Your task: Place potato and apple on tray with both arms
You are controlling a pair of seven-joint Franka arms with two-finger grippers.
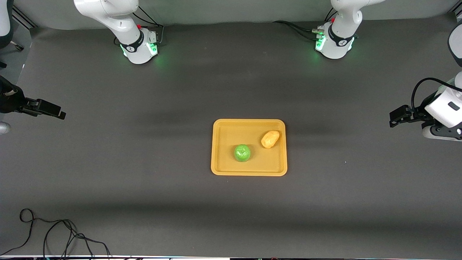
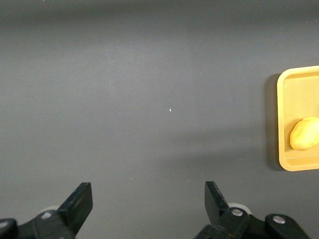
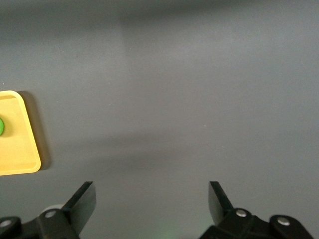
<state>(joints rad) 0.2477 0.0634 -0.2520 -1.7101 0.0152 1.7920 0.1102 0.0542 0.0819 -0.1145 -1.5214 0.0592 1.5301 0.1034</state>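
While both arms wait at the table's ends, the left gripper (image 2: pixel 144 206) hangs over bare mat at the left arm's end, fingers spread wide and holding nothing; the right gripper (image 3: pixel 149 204) does likewise at the right arm's end. The one tray (image 1: pixel 223 168) holds one apple (image 1: pixel 242 152) and one potato (image 1: pixel 270 139), lying near each other, the apple nearer the front camera.

from here the tray (image 1: pixel 249 169) looks like smooth matt plastic. the apple (image 1: pixel 242 152) is glossy, catching highlights; the potato (image 1: pixel 270 139) has a duller sheen. the table (image 1: pixel 144 173) cover reads as matt, possibly cloth.
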